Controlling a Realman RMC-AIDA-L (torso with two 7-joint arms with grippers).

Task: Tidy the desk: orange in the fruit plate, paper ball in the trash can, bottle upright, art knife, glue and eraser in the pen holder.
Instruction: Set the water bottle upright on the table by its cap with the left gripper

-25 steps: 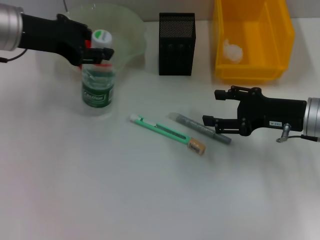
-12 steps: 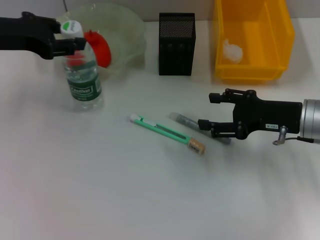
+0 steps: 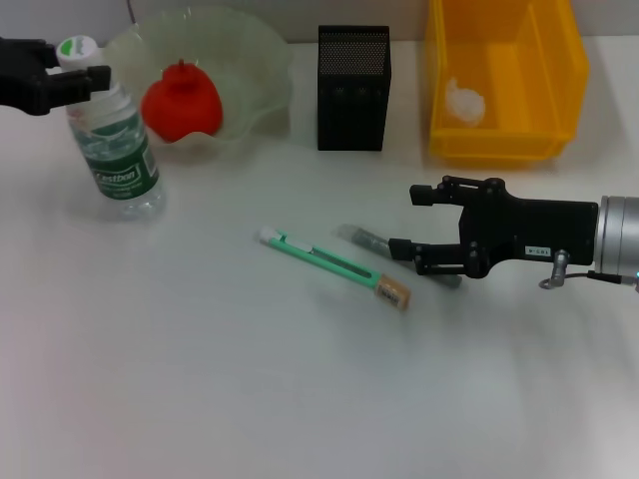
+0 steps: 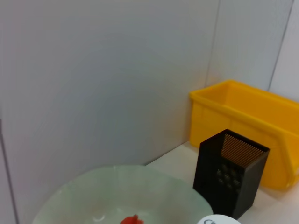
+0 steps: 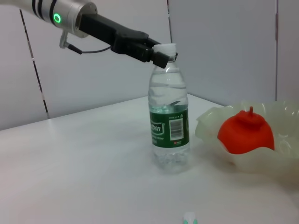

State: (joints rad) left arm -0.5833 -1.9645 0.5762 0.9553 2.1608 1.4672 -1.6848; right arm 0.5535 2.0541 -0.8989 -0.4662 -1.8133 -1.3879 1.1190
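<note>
The right gripper [image 3: 407, 220] hangs low over the desk with its two black fingers spread wide and nothing between them; the lower fingertip [image 3: 400, 248] lies over the middle of the glue [image 3: 364, 239], a slim grey stick lying flat. Just to the gripper's left lies the art knife [image 3: 321, 259], mint-green plastic with a white tip, slanted like the glue. The small tan eraser [image 3: 393, 292] touches the knife's near end, just below the gripper. In front of and beneath these three things the white, smooth desk [image 3: 250, 399] lies bare and wide.

Beyond the gripper stands the pen holder [image 3: 352, 88], a square black mesh cup, well apart from the glue. Right of it sits the trash can [image 3: 504, 135], bright yellow hard plastic, with the crumpled white paper ball [image 3: 464, 102] inside.

The left gripper [image 3: 70, 78] is at the far left edge, closed about the white cap of the bottle [image 3: 112, 140]. The bottle is clear ribbed plastic with a green label; it stands on the desk, leaning a little in the head view. Just beside it is the fruit plate [image 3: 258, 70], pale-green glass with a wavy rim, holding the round red-orange orange [image 3: 182, 101].
</note>
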